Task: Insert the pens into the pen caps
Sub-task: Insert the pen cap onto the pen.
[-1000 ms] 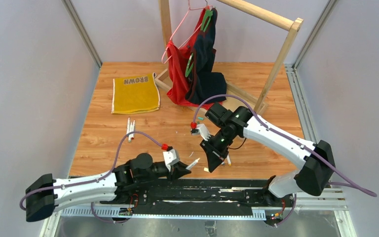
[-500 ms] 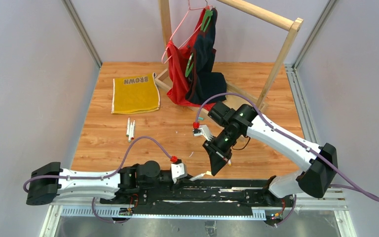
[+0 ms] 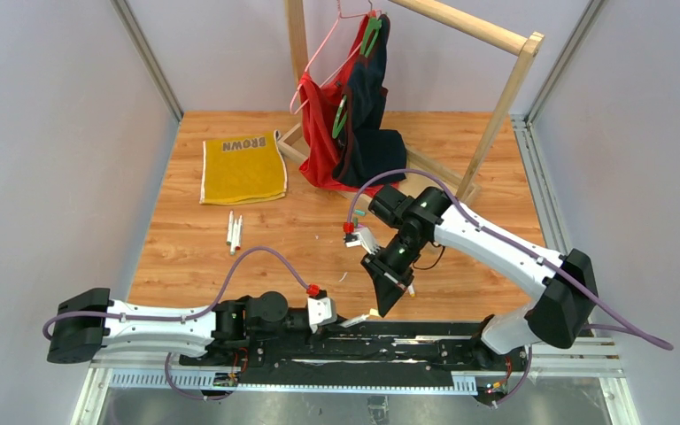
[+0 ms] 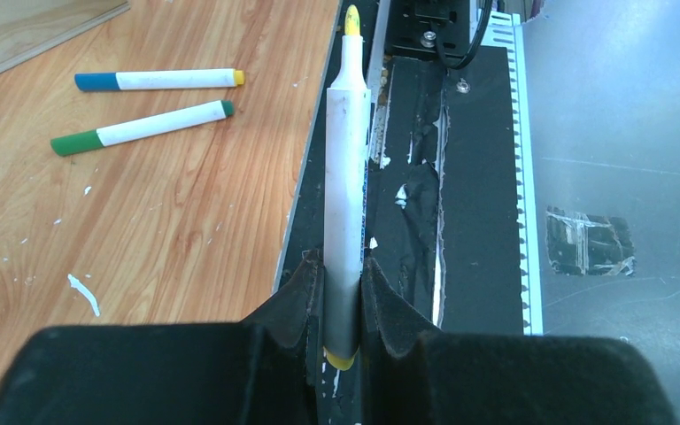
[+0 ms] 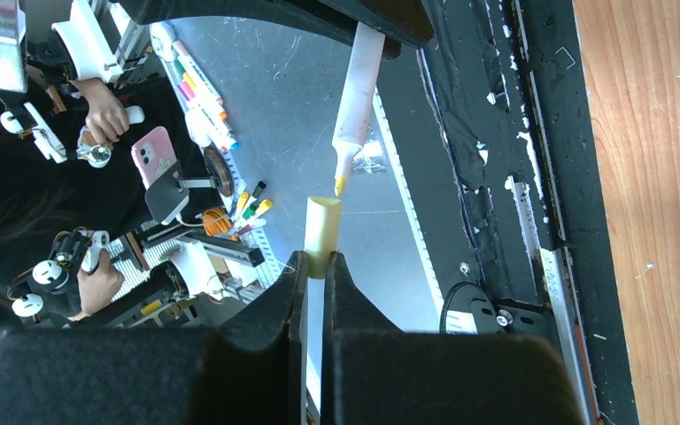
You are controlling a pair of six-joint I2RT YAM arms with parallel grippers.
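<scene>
Yellow marks this pairing. The left gripper [image 4: 341, 283] is clamped on the white barrel of a yellow-tipped pen [image 4: 343, 168]. The right gripper [image 5: 316, 266] is pinched tight on a yellow pen cap [image 5: 322, 230], whose open mouth faces the nib. They meet over the black base rail [image 4: 487, 177] at the near edge of the table [image 3: 168, 257], with the nib just short of the cap and, in the right wrist view, slightly off its axis. The step in hand is the insertion itself. The next move, I judge, calls for lining nib and mouth up, then pushing straight along the barrel until it seats. A blue-ended pen [image 4: 155, 80] and a green-ended pen [image 4: 142, 127] lie on the wood near that edge. A second ago the left arm reached farther over the wood with the pen angled upward. It has since drawn back low along the rail, while the right arm has barely shifted.
</scene>
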